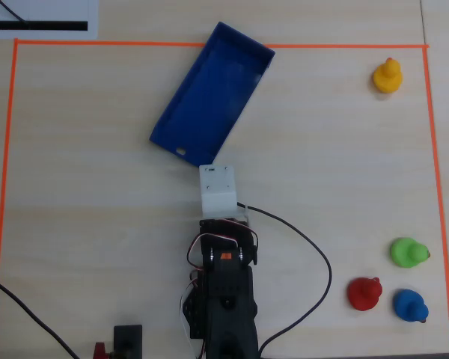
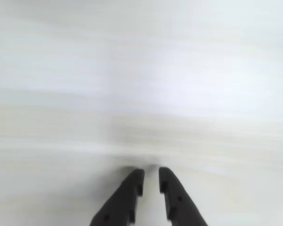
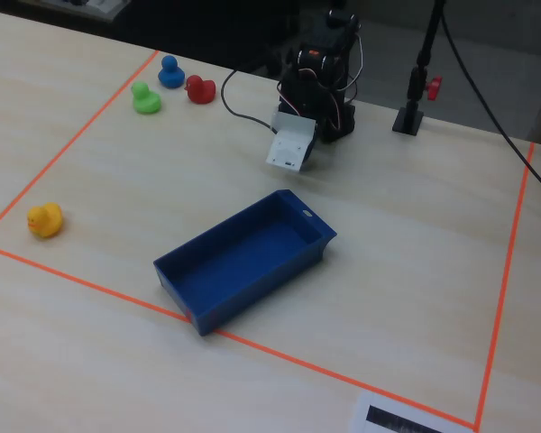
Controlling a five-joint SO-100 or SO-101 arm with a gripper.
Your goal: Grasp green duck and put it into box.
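Note:
The green duck (image 1: 408,253) stands at the right side of the overhead view, well right of the arm; in the fixed view the green duck (image 3: 145,98) is at the far left. The blue box (image 1: 209,97) lies empty and slanted just beyond the arm, and the fixed view shows the box (image 3: 243,262) at mid-table. The arm is folded back, with its white camera mount (image 1: 219,191) near the box's notched end. In the wrist view my gripper (image 2: 151,172) points at bare table, its jaws a narrow gap apart with nothing between them.
A red duck (image 1: 364,292) and a blue duck (image 1: 410,305) sit close beside the green one. A yellow duck (image 1: 388,75) stands alone at the top right. Orange tape (image 1: 7,149) frames the work area. A black cable (image 1: 314,247) loops right of the arm.

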